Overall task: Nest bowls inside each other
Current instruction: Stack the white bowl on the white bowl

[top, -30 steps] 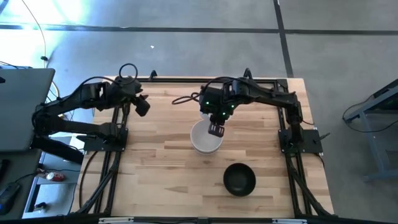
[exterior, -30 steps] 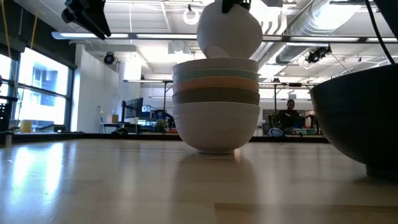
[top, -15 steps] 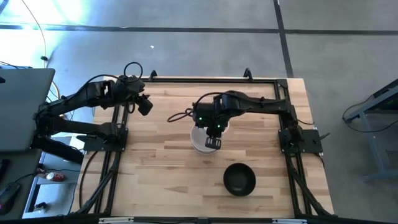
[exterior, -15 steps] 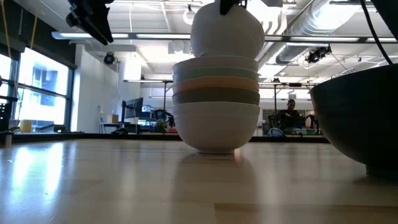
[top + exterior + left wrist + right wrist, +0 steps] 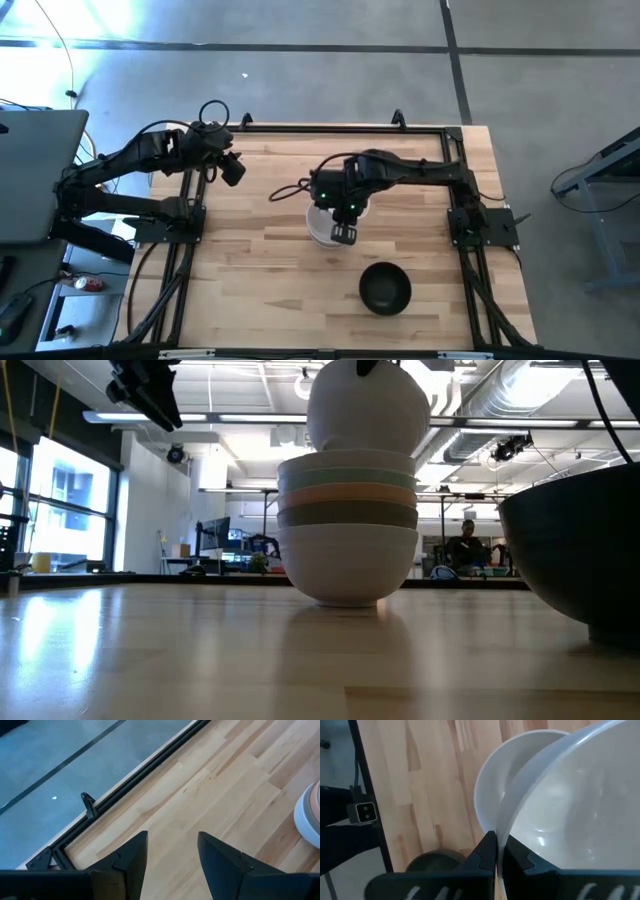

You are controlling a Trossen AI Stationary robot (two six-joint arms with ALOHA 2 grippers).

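Nearest in the low view: black bowl (image 5: 580, 555), alone on the table (image 5: 260, 260), upright, untouched. Rigid, smooth, likely slippery; best pinched across the rim wall.

Mid-table: stack of bowls (image 5: 347, 525), white base, olive, peach and mint bands. Right gripper (image 5: 497, 851) is clamped on the rim of a white bowl (image 5: 570, 820), tilted just above the stack. Light load, judging by the one-edge hold.

Far: left gripper (image 5: 170, 852), fingers apart, empty, hovers near the back edge.
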